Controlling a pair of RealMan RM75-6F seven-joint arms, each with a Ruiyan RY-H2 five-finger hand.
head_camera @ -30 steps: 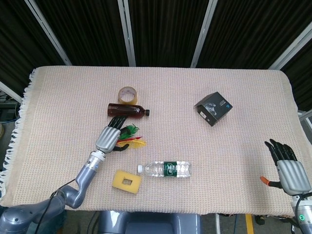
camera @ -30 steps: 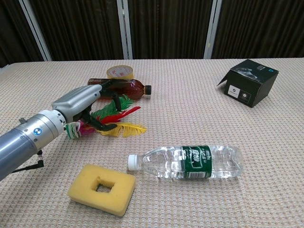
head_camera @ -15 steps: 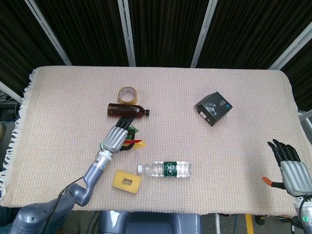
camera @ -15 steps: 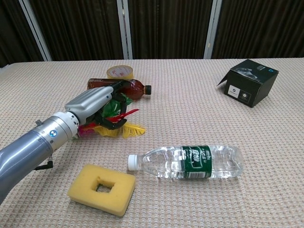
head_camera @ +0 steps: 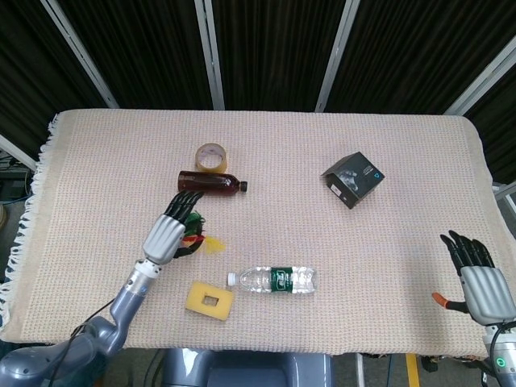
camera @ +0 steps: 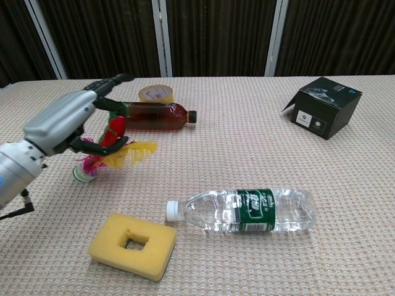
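The feathered shuttlecock (camera: pixel 102 154) is off the surface (head_camera: pixel 322 266), or nearly so: in the chest view its round base hangs low while the red, yellow and pink feathers fan upward and to the right, under the left hand (camera: pixel 58 126). The thumb and lower fingers pinch it among the feathers, while the upper fingers stretch out straight toward the brown bottle (camera: pixel 157 116). In the head view the same hand (head_camera: pixel 165 234) covers most of the toy, with green, red and yellow feathers showing beside it. I judge the pick-up made and the lift barely begun; whether the base has quite cleared the cloth cannot be told. Carrying and setting it down anywhere are left to do.

The brown bottle lies on its side just beyond the hand, cap pointing right, with a roll of tape (camera: pixel 154 93) touching or just behind it. Nearer the robot lie a yellow sponge (camera: pixel 133 245) with a square hole and a clear water bottle (camera: pixel 247 209) on its side, cap toward the sponge. A black box (camera: pixel 324 106) stands well apart on the far right.

The right hand (head_camera: pixel 481 278) is held above the right front edge of the surface, fingers spread and holding nothing.
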